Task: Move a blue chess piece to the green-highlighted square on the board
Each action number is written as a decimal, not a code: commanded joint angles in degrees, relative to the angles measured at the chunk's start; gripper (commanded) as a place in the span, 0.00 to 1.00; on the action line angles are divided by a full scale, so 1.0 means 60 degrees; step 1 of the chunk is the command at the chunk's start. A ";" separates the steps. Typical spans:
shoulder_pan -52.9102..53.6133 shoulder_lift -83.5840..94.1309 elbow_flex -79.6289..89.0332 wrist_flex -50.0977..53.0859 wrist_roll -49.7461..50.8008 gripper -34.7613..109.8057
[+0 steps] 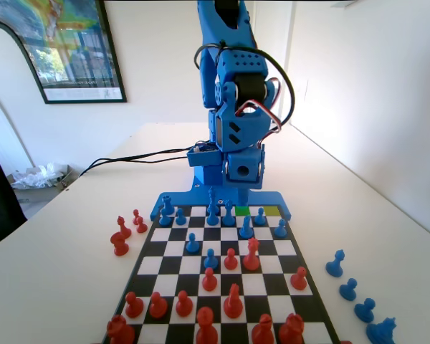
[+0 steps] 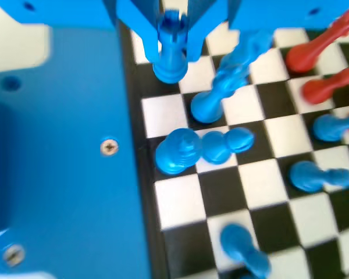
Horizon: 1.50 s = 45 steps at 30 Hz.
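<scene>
In the wrist view my gripper [image 2: 172, 51] is shut on the blue chess piece [image 2: 170, 68], a rook with a notched top. It stands upright between the jaws over a dark square at the edge of the board [image 2: 180, 203]. In the fixed view the gripper [image 1: 213, 196] hangs low over the far row, with the rook [image 1: 213, 213] under it. The green-highlighted square [image 1: 241, 211] lies in the same far row, directly under the rook. I cannot tell whether the rook's base touches the board.
A paler yellow-green square [image 1: 272, 211] lies right of the green one. Blue pawns and pieces [image 1: 246, 228] crowd the far rows, and red pieces [image 1: 233, 301] fill the near rows. Captured blue pieces [image 1: 349, 289] stand on the table at right, red ones [image 1: 120, 238] at left.
</scene>
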 commanded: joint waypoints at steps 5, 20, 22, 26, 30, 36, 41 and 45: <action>-0.0146 -0.0029 0.0308 -0.0469 -0.0234 0.25; -0.0278 -0.0044 0.0688 -0.1436 0.0205 0.31; -0.0308 -0.0044 0.0718 -0.1509 0.0278 0.32; -0.0308 -0.0044 0.0732 -0.1509 0.0352 0.32; -0.0469 0.0000 0.0718 -0.1509 0.0586 0.34; -0.0820 0.0073 0.0747 -0.1494 0.0923 0.34; -0.1187 0.0220 0.0615 -0.1260 0.1362 0.34; -0.1479 0.0352 0.0278 -0.0791 0.1729 0.33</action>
